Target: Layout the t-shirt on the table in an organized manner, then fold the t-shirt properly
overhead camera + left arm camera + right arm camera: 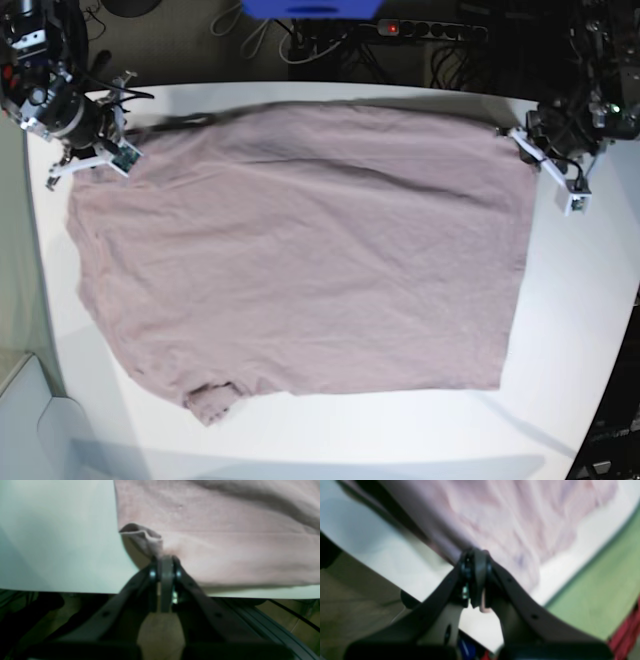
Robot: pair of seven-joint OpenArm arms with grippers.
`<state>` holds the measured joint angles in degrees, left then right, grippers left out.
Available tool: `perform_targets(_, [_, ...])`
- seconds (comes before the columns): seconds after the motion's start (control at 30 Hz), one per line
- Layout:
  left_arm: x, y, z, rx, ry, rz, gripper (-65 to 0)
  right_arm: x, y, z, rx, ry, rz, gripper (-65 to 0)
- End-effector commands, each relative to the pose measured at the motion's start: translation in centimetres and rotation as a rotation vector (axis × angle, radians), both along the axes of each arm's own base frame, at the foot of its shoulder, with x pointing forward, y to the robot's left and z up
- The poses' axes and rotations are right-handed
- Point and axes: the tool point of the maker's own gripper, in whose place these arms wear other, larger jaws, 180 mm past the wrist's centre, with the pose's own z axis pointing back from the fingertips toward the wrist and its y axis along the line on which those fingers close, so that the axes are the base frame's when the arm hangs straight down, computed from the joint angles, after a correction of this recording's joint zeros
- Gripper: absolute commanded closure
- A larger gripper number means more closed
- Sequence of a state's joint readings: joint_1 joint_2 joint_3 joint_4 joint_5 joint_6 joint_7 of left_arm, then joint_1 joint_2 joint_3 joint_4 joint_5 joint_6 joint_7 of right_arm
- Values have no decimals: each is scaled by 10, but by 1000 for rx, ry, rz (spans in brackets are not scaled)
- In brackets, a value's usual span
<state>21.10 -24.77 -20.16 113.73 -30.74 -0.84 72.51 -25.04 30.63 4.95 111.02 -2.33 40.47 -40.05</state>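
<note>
item: t-shirt (300,250), mauve-pink, spread nearly flat across the white table (560,330), one sleeve bunched at the near edge. my left gripper (165,560): clenched on the hem corner by the table's edge. my right gripper (476,555): clamped on the fabric at the opposite far corner, cloth slightly lifted.

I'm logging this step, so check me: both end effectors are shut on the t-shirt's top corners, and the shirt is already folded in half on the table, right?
Not quite. The left end effector and right end effector do each pinch a corner of the t-shirt, but the shirt is not folded. The base view shows it spread open in one layer across the table, with a sleeve at the lower left.
</note>
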Motion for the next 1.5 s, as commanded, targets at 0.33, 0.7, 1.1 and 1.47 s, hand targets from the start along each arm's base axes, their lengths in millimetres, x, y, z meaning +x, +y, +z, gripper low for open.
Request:
perform_targets(0.33, [41,26,41,19,-168,91,-2,37,-5,27,-9,-121,-19,0])
perform_targets(0.7, [70,48,76,23,-292,167,-2,40,-6,32,-1,-143,-40,0])
perform_targets(1.1, [65,47,67,15,-263,174,-2,58,-9,51,-16,-205,-30,0])
perform_targets(1.47, [31,21,27,22,-102,59,-2,28,-8,35,-54,-114,9,0])
